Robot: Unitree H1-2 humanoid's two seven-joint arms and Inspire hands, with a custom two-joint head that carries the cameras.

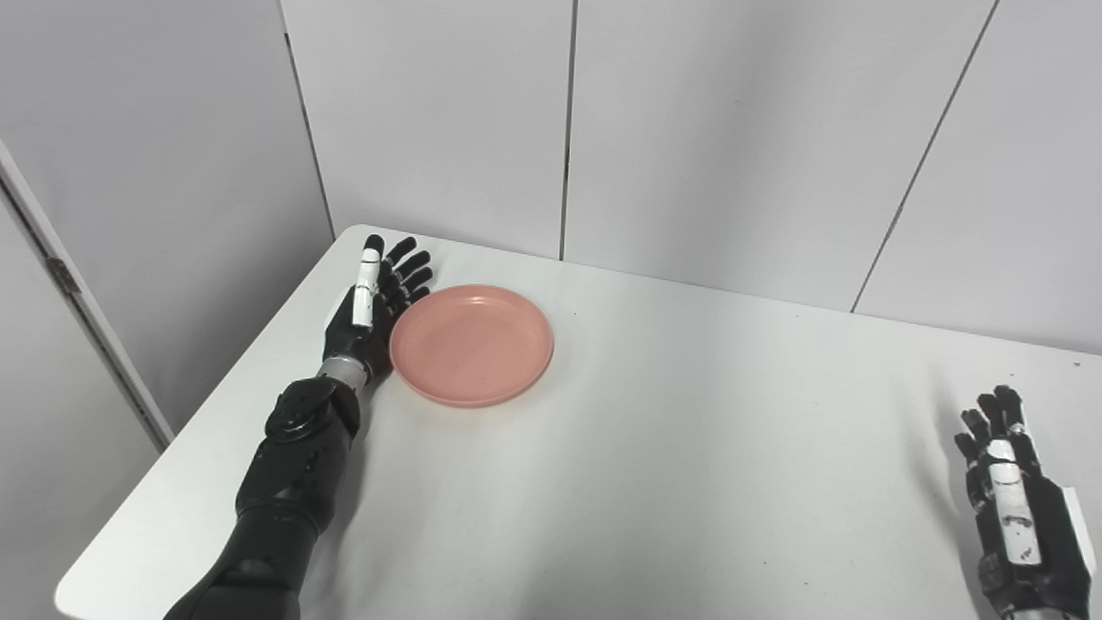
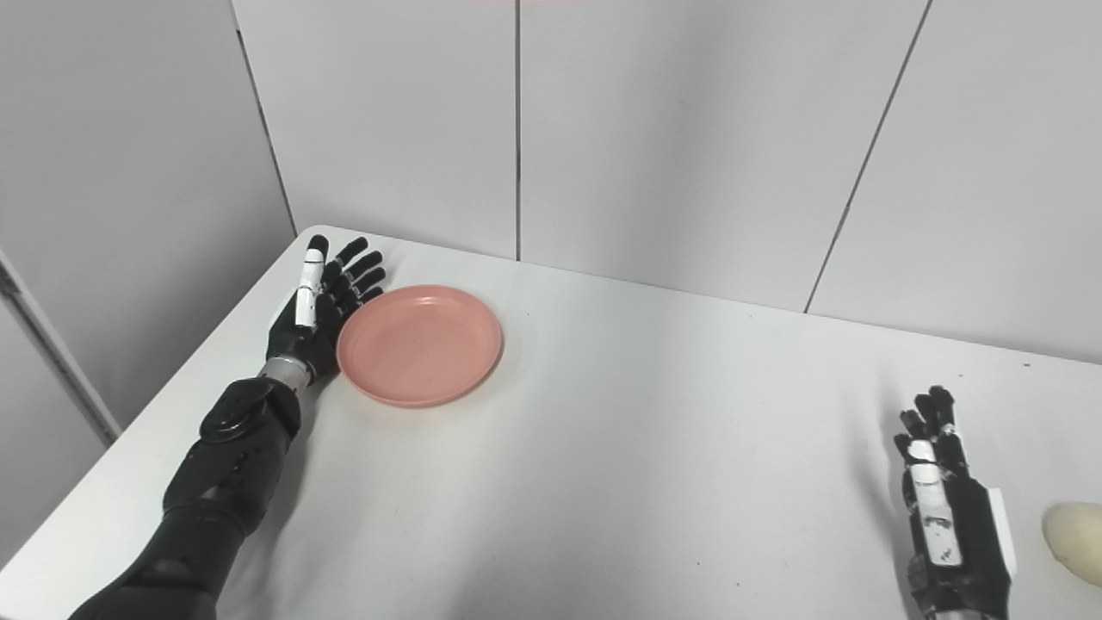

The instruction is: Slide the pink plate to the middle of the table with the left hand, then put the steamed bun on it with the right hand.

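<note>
My left hand rests flat, fingers apart, against the light, slick-looking pink plate's rim, where I judge pushing best.

I'm working in what looks like a lab or test cell rather than a home: a plain white table pushed into a corner of bare grey panel walls with visible seams, under flat, even light, with no furnishings around it.

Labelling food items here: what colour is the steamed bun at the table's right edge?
Pale cream-white steamed bun, seen only in the right eye view, cut off by the frame.
</note>
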